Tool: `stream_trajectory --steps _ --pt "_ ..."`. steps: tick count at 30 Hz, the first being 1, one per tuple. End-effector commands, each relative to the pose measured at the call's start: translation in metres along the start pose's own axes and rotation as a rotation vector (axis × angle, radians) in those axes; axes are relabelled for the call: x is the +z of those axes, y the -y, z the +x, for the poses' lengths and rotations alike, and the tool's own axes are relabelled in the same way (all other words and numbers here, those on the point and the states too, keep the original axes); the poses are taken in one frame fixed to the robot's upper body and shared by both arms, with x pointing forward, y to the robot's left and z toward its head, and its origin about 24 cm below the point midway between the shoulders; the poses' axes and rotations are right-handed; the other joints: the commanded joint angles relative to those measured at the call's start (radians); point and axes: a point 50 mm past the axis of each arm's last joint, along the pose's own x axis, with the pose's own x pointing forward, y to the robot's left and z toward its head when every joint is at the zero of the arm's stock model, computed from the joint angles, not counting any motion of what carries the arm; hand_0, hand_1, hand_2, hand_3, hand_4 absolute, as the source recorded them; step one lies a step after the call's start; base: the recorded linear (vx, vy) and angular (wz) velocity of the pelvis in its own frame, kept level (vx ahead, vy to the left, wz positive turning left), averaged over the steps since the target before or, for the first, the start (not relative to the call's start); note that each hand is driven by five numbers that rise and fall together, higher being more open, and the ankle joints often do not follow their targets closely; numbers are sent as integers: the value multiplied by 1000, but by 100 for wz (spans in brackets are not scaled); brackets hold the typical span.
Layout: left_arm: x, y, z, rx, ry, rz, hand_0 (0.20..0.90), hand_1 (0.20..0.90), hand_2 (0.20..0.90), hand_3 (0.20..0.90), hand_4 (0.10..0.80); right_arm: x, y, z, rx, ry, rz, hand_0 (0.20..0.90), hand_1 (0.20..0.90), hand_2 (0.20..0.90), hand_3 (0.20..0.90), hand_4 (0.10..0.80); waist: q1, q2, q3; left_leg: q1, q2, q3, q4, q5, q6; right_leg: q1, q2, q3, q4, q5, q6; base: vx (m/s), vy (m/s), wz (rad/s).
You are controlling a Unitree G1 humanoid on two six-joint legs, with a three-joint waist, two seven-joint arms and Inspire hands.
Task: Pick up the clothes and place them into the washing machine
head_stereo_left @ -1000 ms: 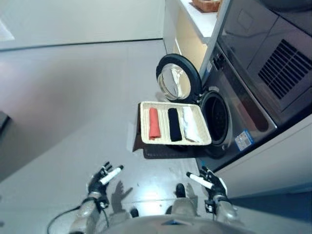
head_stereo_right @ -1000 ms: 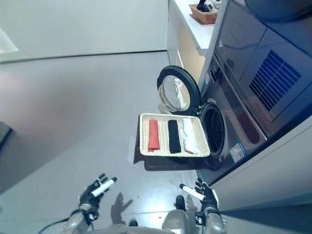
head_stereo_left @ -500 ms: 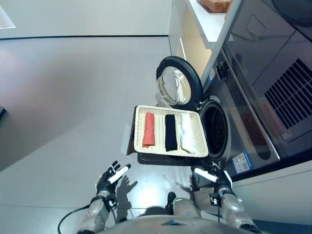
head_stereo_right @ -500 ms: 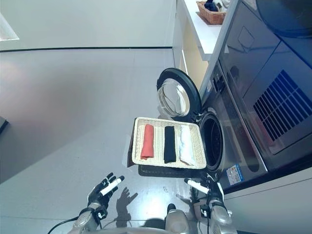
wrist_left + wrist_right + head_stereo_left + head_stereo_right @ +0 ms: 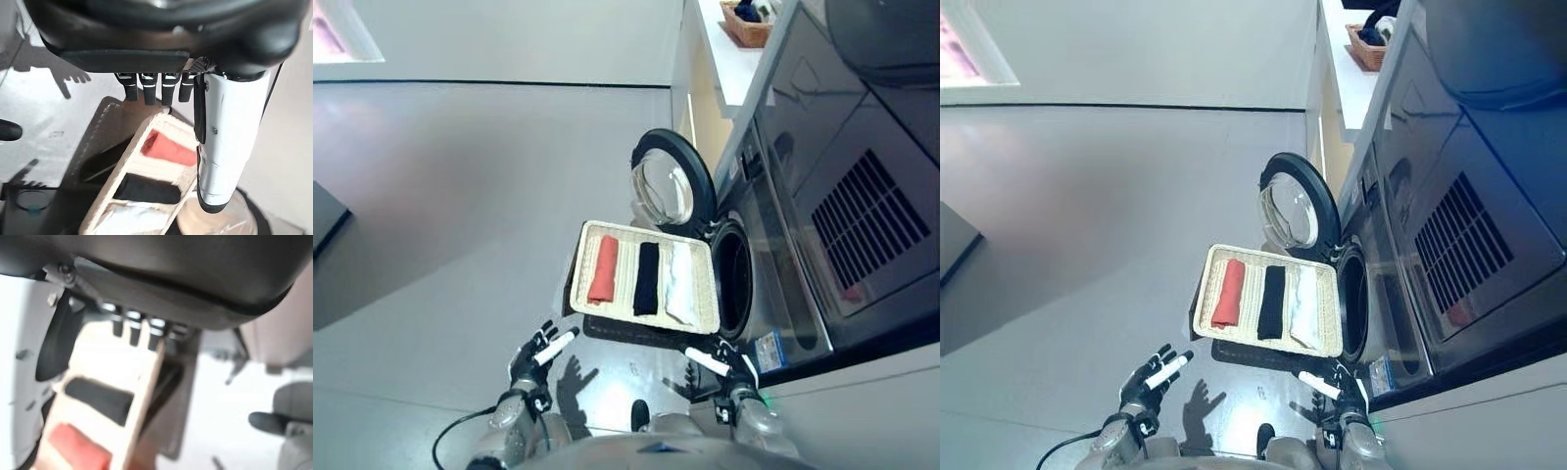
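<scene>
A pale wicker tray (image 5: 582,275) stands on a dark stool in front of the washing machine (image 5: 773,284). In it lie three rolled clothes side by side: a red one (image 5: 603,268), a black one (image 5: 647,278) and a white one (image 5: 679,285). The machine's round door (image 5: 672,182) stands swung open, and the dark drum opening (image 5: 733,281) shows past the tray. My left hand (image 5: 537,355) hovers open above the floor, short of the tray's near left corner. My right hand (image 5: 720,364) is open too, just short of the tray's near right corner. Both hold nothing.
A white counter with a brown basket (image 5: 750,22) runs beyond the machine. A dark object (image 5: 328,215) lies on the floor at the far left. Open grey floor (image 5: 460,176) spreads to the left of the tray.
The whole picture has shifted, so the camera has moved. Both hands stay open and apart from the tray; the clothes lie as before.
</scene>
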Motion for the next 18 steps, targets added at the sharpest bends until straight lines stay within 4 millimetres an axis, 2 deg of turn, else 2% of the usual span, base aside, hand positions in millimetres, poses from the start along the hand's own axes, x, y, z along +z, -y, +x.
stream_trajectory --steps 1,3,6,7,8,11,13,14,15,18 --pt "39 -1 2 -38 186 3 900 900 900 900 800 44 31 6 -73 190 -17 900 900 900 900 800 37 3 15 -16 5 0 -195 133 31 122 -30 50 -22 -11 124 314 147 2" --pt "35 -5 0 -33 174 7 900 900 900 900 800 41 33 5 -77 181 -30 900 900 900 900 800 61 28 8 -57 -4 -27 -319 197 20 177 -21 75 -45 -35 132 369 161 -22" --pt "31 -10 -3 -25 165 3 900 900 900 900 800 37 34 4 -77 170 -38 900 900 900 900 800 79 39 1 -66 -25 -7 -368 242 6 249 -33 109 -61 -71 143 349 167 -27" --pt "30 -11 -4 -25 163 -2 900 900 900 900 800 35 33 3 -68 163 -36 900 900 900 900 800 77 43 -11 -57 -24 9 -359 225 17 269 -42 120 -61 -90 151 312 217 -53" --pt "29 -12 -5 -22 157 -1 900 900 900 900 800 32 32 3 -68 152 -30 900 900 900 900 800 76 37 -21 -52 -32 26 -344 211 24 286 -69 122 -62 -97 161 292 247 -70" --pt "37 -19 -5 -1 187 5 900 900 900 900 800 32 22 4 -44 146 -12 900 900 900 900 800 83 25 -42 -60 -55 60 -293 170 52 271 -123 145 -35 -81 189 262 202 -93" --pt "44 -24 -6 19 216 -4 900 900 900 900 800 36 15 6 -15 160 -26 900 900 900 900 800 88 17 -50 -61 -57 93 -288 153 63 246 -149 151 -29 -63 205 125 122 -65" --pt "44 -24 -6 20 216 -4 900 900 900 900 800 36 15 6 -15 160 -26 900 900 900 900 800 89 16 -51 -61 -57 95 -288 152 63 245 -150 152 -29 -63 205 104 132 -46" --pt "50 -25 -5 28 246 -1 900 900 900 900 800 39 10 7 -1 171 -20 900 900 900 900 800 91 6 -55 -63 -64 119 -286 139 72 228 -172 154 -38 -35 224 115 122 -45" --pt "51 -25 -5 30 251 -4 900 900 900 900 800 39 9 7 -2 167 -18 900 900 900 900 800 90 -6 -63 -69 -80 136 -269 109 83 222 -202 146 -52 9 247 113 120 -41"
